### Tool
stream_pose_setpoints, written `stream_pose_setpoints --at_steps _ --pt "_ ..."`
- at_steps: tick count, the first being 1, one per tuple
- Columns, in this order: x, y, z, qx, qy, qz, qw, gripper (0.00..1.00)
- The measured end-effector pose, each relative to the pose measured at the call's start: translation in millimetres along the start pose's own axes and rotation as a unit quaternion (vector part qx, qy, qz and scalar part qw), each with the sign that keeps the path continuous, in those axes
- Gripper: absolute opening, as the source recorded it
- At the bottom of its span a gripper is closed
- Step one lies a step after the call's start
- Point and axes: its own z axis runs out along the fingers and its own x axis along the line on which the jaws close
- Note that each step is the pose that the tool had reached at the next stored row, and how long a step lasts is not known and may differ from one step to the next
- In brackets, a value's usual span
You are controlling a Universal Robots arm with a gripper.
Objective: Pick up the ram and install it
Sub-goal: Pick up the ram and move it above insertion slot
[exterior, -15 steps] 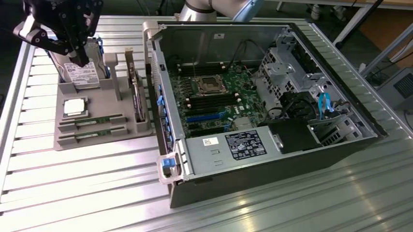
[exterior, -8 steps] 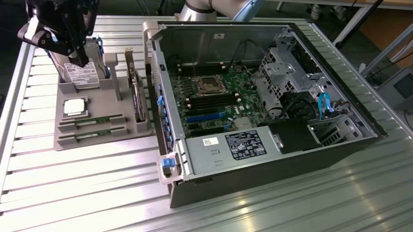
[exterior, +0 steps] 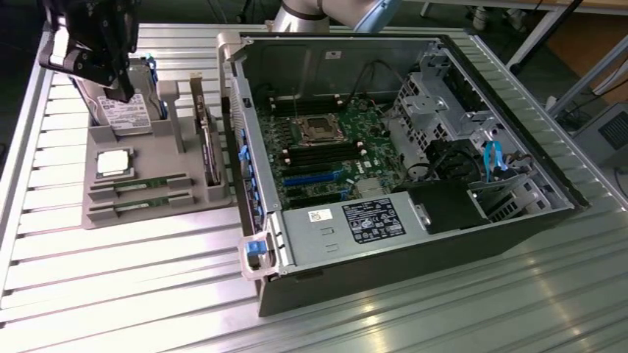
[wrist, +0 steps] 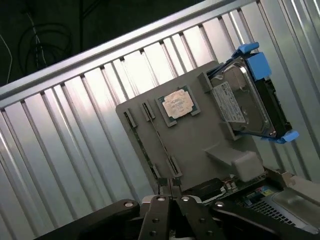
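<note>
Gripper [exterior: 120, 90] fingers are pressed together and pinch nothing. In the exterior view the tool hangs above the hard drive [exterior: 126, 114], which stands at the twelve o'clock end of the grey parts holder [exterior: 108, 217]. The holder rests on the slatted aluminium table [exterior: 128, 294] at nine o'clock of the open computer case [exterior: 393, 268], just beside its wall. One ram stick [exterior: 145, 184] sits on edge in a slot at the holder's six o'clock end. The second ram stick [exterior: 147, 207] lies parallel to it in the next slot, toward six o'clock, and both are well apart from the fingers. A silver processor chip [exterior: 113, 162] lies flat between the drive and the sticks. An expansion card [exterior: 208, 147] stands on edge along the holder's three o'clock side. Inside the case the motherboard [exterior: 339, 158] lies exposed, with its processor socket [exterior: 316, 131] toward twelve o'clock. In the wrist view the closed gripper [wrist: 172, 195] shows with the holder [wrist: 200, 140] beyond it, carrying the processor chip [wrist: 177, 104], the blue-railed hard drive [wrist: 245, 100] and a ram stick [wrist: 160, 142] seen edge-on.
</note>
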Motion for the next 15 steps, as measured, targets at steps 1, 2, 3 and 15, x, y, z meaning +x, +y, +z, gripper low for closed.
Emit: stream_pose_setpoints --at_steps 1,2,3,15 --pt "0.0 0.0 0.1 -0.0005 0.0008 -0.019 0.9998 0.1" --pt "0.0 0.0 0.2 -0.0008 0.0014 -0.033 0.9995 0.1" --pt "0.0 0.0 0.3 -0.001 0.0018 -0.042 0.9991 0.1" --pt "0.0 0.0 0.8 -0.003 0.0054 -0.127 0.9919 0.1"
